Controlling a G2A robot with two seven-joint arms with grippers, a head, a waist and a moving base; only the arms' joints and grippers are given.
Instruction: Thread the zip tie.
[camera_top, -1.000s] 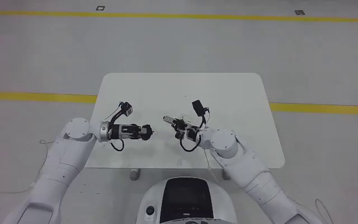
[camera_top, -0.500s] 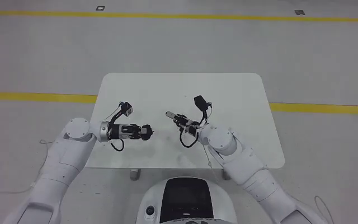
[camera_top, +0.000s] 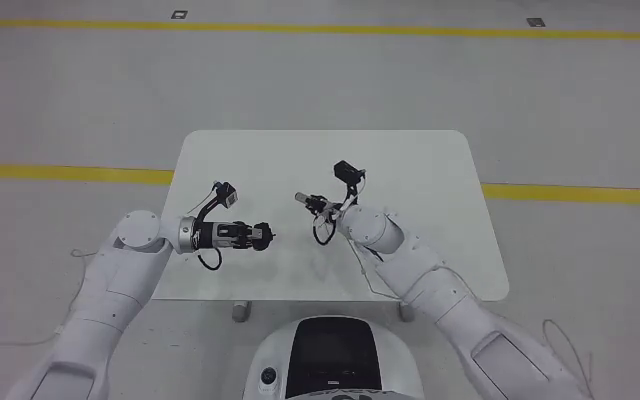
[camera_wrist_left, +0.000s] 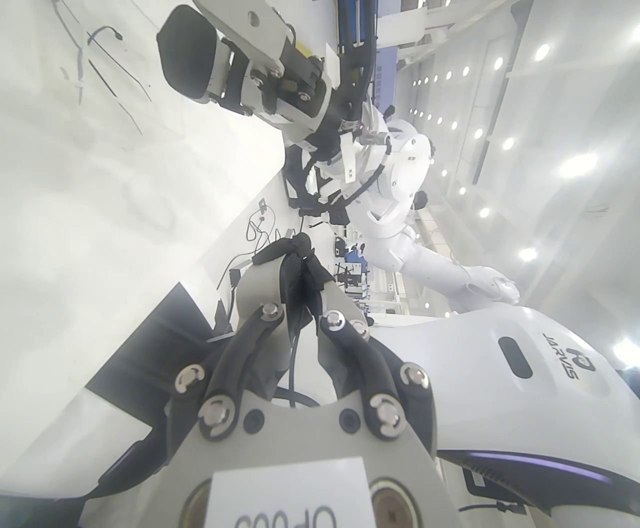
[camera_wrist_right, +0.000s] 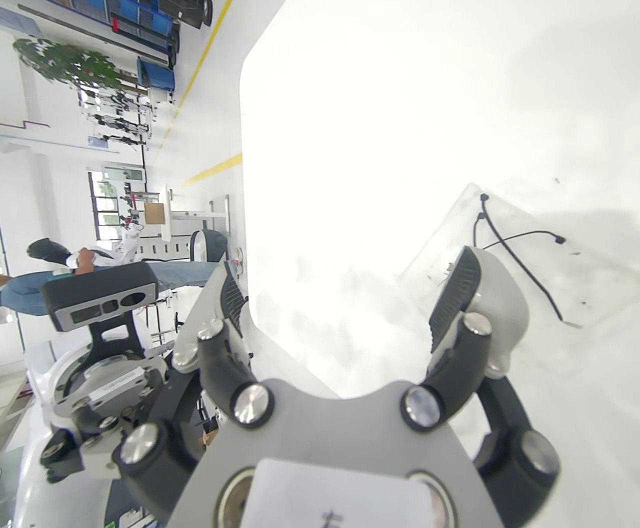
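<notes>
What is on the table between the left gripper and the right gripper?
Nothing that I can see. In the top view, the table looks bare between the left gripper, shut on the zip tie, and the open right gripper.

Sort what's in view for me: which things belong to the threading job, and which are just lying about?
For the job:
thin black plastic zip tie, held in the left gripper, fingers shut on it
right gripper, fingers open, holding nothing

Lying about:
loose black zip ties
clear plastic sheet under them, on the white table
</notes>
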